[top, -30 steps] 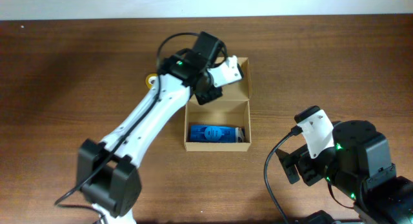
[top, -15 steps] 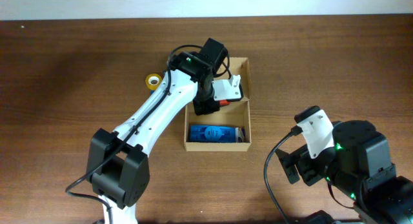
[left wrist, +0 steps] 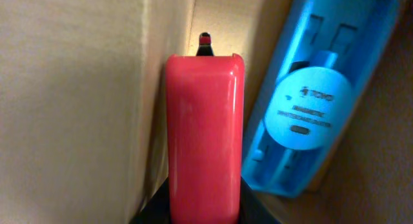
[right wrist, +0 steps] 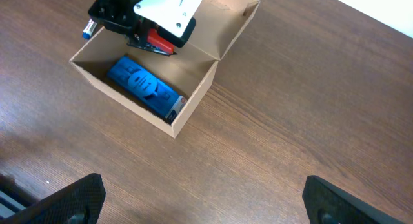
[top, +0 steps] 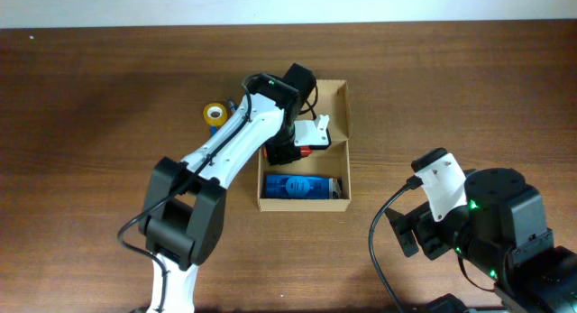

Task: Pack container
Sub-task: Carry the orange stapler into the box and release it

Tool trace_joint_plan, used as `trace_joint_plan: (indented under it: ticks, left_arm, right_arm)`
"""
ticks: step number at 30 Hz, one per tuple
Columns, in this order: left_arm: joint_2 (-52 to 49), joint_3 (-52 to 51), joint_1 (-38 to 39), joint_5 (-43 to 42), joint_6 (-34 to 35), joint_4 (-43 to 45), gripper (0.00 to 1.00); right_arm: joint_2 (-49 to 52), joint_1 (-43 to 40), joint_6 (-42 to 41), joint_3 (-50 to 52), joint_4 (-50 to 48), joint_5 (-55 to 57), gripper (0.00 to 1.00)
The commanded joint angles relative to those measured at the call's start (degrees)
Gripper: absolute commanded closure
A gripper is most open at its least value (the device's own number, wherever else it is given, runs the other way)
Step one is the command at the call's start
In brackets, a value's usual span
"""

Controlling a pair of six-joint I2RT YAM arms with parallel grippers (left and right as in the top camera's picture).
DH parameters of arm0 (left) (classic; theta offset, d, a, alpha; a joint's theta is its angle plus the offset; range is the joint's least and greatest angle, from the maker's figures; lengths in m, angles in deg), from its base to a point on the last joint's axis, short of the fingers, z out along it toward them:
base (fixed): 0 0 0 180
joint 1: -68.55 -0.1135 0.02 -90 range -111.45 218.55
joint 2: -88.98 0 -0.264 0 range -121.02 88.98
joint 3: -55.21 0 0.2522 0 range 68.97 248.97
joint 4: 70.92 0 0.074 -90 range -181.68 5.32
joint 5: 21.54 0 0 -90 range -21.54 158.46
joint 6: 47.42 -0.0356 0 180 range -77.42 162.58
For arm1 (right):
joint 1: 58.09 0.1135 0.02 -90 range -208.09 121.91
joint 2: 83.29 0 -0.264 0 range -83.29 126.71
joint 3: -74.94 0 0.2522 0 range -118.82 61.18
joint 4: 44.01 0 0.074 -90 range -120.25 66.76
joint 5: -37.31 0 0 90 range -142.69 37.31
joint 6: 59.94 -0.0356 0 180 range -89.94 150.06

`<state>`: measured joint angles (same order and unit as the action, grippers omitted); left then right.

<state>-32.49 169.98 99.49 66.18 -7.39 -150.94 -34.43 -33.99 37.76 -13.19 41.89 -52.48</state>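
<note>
The container [top: 339,115], a tan cardboard box with its flap lid open, sits mid-table; it also shows in the right wrist view [right wrist: 200,88]. A blue packaged item [top: 297,186] lies inside along the near wall, also in the left wrist view [left wrist: 316,101] and the right wrist view [right wrist: 143,86]. My left gripper [top: 305,151] reaches down into the box and is shut on a red marker-like item [left wrist: 205,133], held close to the box's inner wall [left wrist: 77,101]. My right gripper [right wrist: 203,201] is open and empty above bare table to the right of the box.
A roll of yellow tape [top: 215,114] lies on the table just left of the box, with a small blue item [top: 231,105] beside it. The dark wooden table [top: 451,87] spreads around the box.
My left gripper has swung from over the open lid down into the box with the red item. The right arm has not moved.
</note>
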Motion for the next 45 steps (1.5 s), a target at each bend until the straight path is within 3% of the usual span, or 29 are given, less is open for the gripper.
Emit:
trace_joint_plan:
  ticks: [1,7,9,13,24,28,31,37,45]
  left_arm:
    - [-1.0,1.2,-0.3,0.8,-1.1,0.9,0.86]
    - [-1.6,1.2,-0.3,0.8,-1.1,1.4,0.82]
    - [-1.6,1.2,-0.3,0.8,-1.1,1.3,0.67]
    - [-1.6,1.2,-0.3,0.8,-1.1,1.1,0.54]
    - [0.6,2.6,1.1,1.2,-0.9,0.4,0.55]
    - [3.0,3.9,1.9,1.3,-0.9,0.2,0.69]
    - [5.3,4.5,2.0,1.6,-0.3,0.2,0.71]
    - [11.3,4.5,0.0,3.0,4.8,0.2,0.76]
    - [13.3,4.5,-10.2,3.2,15.1,0.2,0.75]
  right_arm:
    - [-0.1,0.2,-0.1,-0.9,-0.1,0.5,0.01]
    - [-0.1,0.2,-0.1,-0.9,-0.1,0.5,0.01]
    - [-0.1,0.2,-0.1,-0.9,-0.1,0.5,0.01]
    - [-0.1,0.2,-0.1,-0.9,-0.1,0.5,0.01]
    - [-0.1,0.2,-0.1,-0.9,-0.1,0.5,0.01]
    - [-0.1,0.2,-0.1,-0.9,-0.1,0.5,0.01]
    - [-0.1,0.2,-0.1,-0.9,-0.1,0.5,0.01]
    - [-0.1,0.2,-0.1,-0.9,-0.1,0.5,0.01]
    - [-0.1,0.2,-0.1,-0.9,-0.1,0.5,0.01]
